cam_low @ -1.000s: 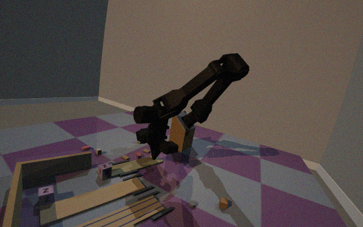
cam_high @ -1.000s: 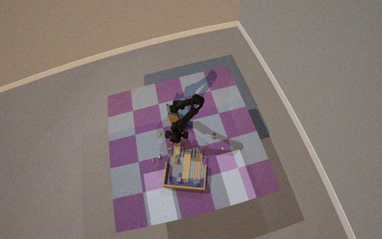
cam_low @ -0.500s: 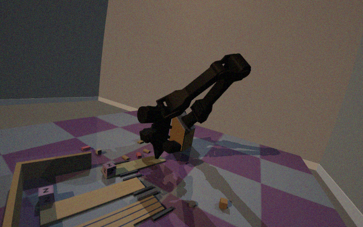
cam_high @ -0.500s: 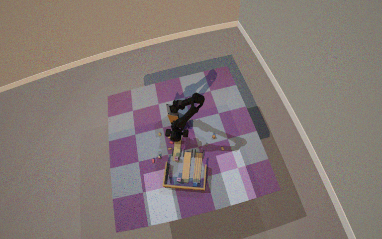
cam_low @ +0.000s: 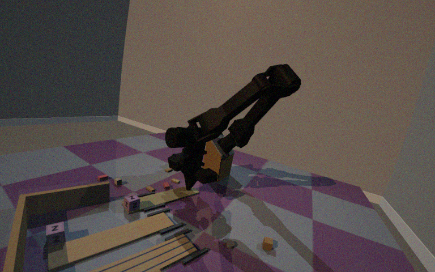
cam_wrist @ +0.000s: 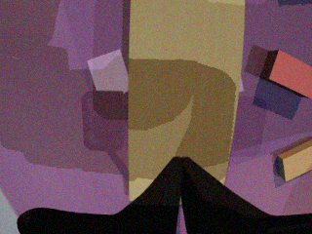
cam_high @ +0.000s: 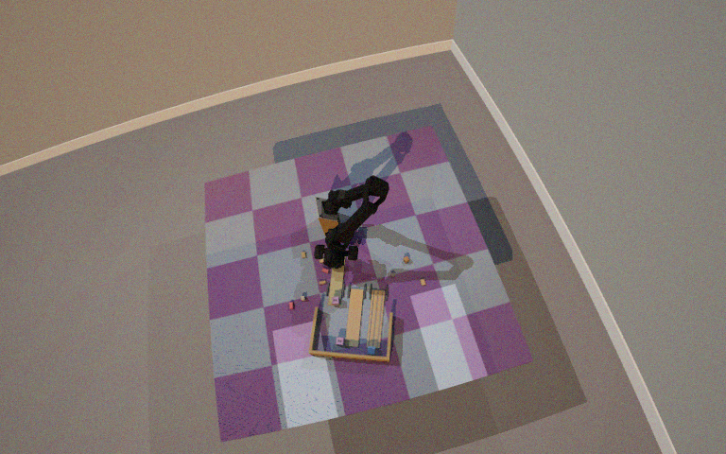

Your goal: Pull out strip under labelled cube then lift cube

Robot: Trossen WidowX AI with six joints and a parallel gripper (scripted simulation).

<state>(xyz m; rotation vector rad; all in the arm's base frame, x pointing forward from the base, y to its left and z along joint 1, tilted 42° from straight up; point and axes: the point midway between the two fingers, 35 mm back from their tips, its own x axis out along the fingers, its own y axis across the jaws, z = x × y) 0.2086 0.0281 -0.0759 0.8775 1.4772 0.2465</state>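
Observation:
A pale wooden strip (cam_high: 337,281) (cam_low: 160,198) (cam_wrist: 187,29) reaches out past the tray's open side. A pink cube with a dark letter (cam_high: 335,301) (cam_low: 131,202) rests on its inner end. My gripper (cam_low: 190,188) (cam_wrist: 179,164) is shut and points down, its tips at the top of the strip's outer end, with nothing seen between them. A second lettered pink cube (cam_high: 339,340) (cam_low: 55,234) sits deep in the tray, beside the inner end of the middle strip (cam_high: 354,315) (cam_low: 115,234). A grooved strip (cam_high: 376,318) (cam_low: 153,253) lies beyond the middle one.
The tray (cam_high: 350,357) (cam_low: 64,188) has raised walls on three sides. Dark guide rails (cam_low: 195,255) stand by the strips' outer ends. Small loose blocks lie about, among them a red block (cam_wrist: 292,73), a yellow block (cam_wrist: 299,163) and an orange cube (cam_high: 406,258) (cam_low: 267,243).

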